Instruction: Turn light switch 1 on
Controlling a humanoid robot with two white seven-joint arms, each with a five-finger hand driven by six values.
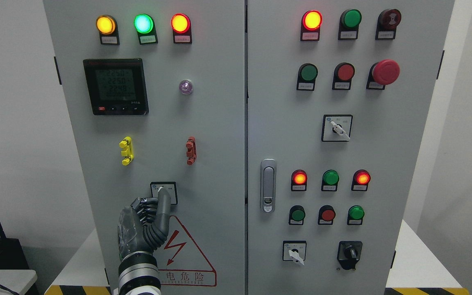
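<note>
Here, your inventory, operator. Item one: the light switch point(163, 192), a small rotary selector on a square plate, low on the left door point(150, 123) of the grey cabinet, below the yellow clip point(126, 150) and red clip point(191, 150) and just above the red warning triangle point(182, 254). Its white knob is mostly hidden by your finger; what shows seems to tilt up and to the left, but you cannot be sure of its long axis. Item two: writing. The meter point(115, 86) shows digits that look like 2250, 2250, 2248; the triangle's base reads 电危险 with a lightning bolt above it. The small labels under the lamps are too small to read. Item three: your left hand point(146, 223), rising from the bottom edge, back of the hand facing you, forearm upright. Its fingers point(163, 205) are bunched: one extends upward onto the switch knob, the others curl beside it.
</note>
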